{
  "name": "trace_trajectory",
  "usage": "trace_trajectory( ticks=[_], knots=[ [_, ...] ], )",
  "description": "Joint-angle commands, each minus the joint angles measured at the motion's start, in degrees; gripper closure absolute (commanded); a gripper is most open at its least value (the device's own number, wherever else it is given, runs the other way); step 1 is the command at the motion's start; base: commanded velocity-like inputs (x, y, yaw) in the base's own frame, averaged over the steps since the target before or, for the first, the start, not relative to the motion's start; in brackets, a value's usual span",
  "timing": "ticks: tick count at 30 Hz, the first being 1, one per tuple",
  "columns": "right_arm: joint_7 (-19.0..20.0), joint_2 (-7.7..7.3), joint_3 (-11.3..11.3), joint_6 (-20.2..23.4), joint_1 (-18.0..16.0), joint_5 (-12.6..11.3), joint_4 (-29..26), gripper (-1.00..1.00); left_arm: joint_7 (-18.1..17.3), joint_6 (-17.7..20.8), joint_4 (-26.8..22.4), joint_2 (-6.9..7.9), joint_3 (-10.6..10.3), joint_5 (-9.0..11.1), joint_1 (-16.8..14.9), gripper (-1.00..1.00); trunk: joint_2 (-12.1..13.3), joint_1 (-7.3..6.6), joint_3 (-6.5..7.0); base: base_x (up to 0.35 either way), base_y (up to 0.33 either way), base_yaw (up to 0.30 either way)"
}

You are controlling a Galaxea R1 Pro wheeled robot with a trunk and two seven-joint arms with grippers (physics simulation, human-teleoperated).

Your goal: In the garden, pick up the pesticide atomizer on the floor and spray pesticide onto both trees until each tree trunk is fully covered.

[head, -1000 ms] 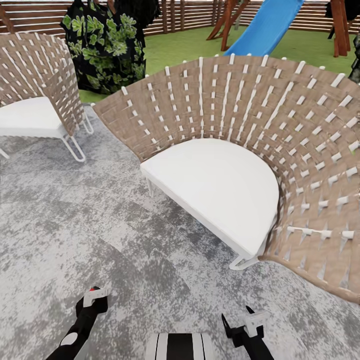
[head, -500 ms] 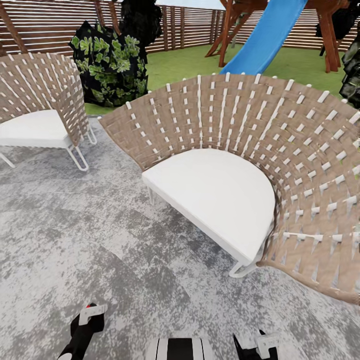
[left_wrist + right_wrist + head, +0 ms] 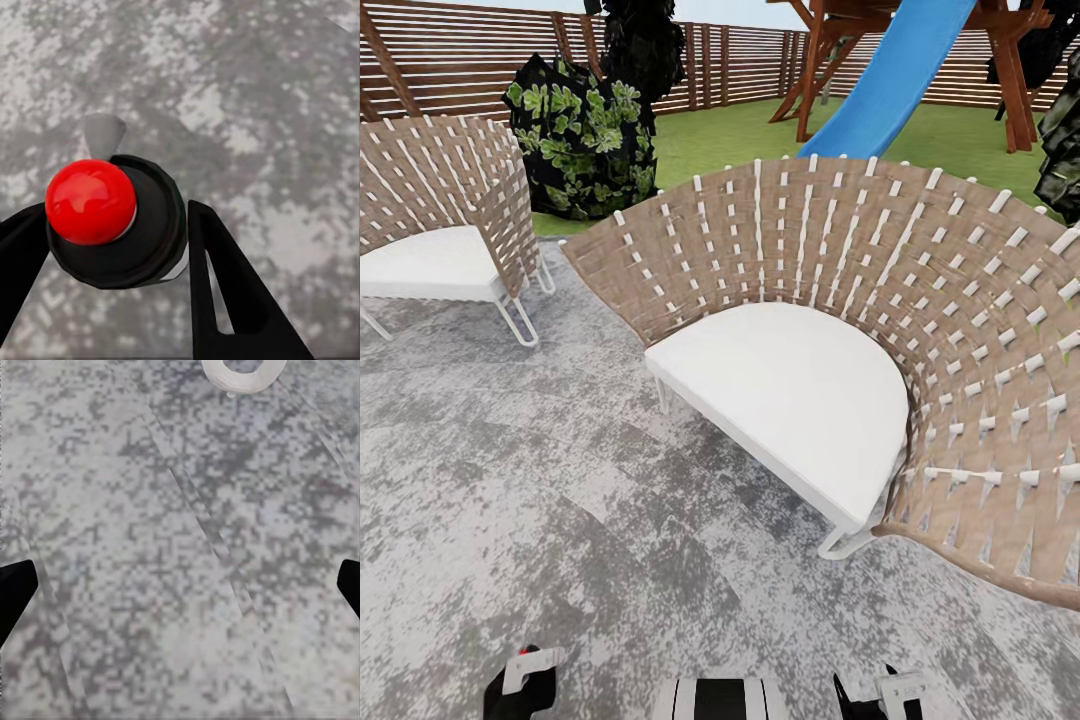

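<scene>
In the left wrist view the pesticide atomizer (image 3: 90, 201) shows from above: a red knob on a round black cap with a small grey nozzle. My left gripper (image 3: 112, 247) is shut on it, one black finger (image 3: 225, 292) on each side. That gripper (image 3: 518, 685) sits at the lower edge of the head view, over grey paving. My right gripper (image 3: 180, 585) is open, its tips far apart with nothing between them, also low in the head view (image 3: 880, 694). The trees are partly in view.
A woven wicker chair with a white cushion (image 3: 790, 390) stands close ahead to the right, a second one (image 3: 430, 255) at the left. Behind them are a leafy shrub (image 3: 585, 135), green lawn (image 3: 740, 125), a blue slide (image 3: 890, 80) and a slatted wooden fence (image 3: 450, 50). Mottled grey paving (image 3: 510, 480) lies underneath.
The head camera has tilted up, so chairs and ground slid down the picture and more fence and slide show. Both grippers now sit lower, at the frame's bottom edge.
</scene>
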Motion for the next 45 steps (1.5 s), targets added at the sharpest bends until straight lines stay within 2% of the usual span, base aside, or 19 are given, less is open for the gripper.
trace_trajectory(
  ticks=[1,11,24,45],
  knots=[
    [0.00,0.00,0.01,0.00,0.00,0.00,0.17,-1.00,0.01,-0.05,-0.01,-0.03,-0.02,0.00,0.04,1.00,0.00,0.00,0.00,0.000,0.000,0.000],
    [0.00,0.09,-0.01,0.00,0.00,-0.09,1.98,-1.00,0.01,-0.14,0.00,-0.16,-0.13,-0.03,0.10,1.00,0.00,0.00,0.00,0.000,0.000,0.000],
    [0.00,0.36,0.08,0.00,0.00,-0.07,2.30,-1.00,-0.08,0.14,0.05,-0.26,-0.15,-0.02,0.10,1.00,0.17,-0.34,2.94,0.000,0.000,-0.001],
    [0.07,0.36,0.01,0.00,0.00,0.00,6.26,-1.00,-0.05,0.17,0.07,-0.26,-0.06,0.00,0.10,1.00,0.45,-0.88,9.24,0.000,0.000,-0.071]
  ],
)
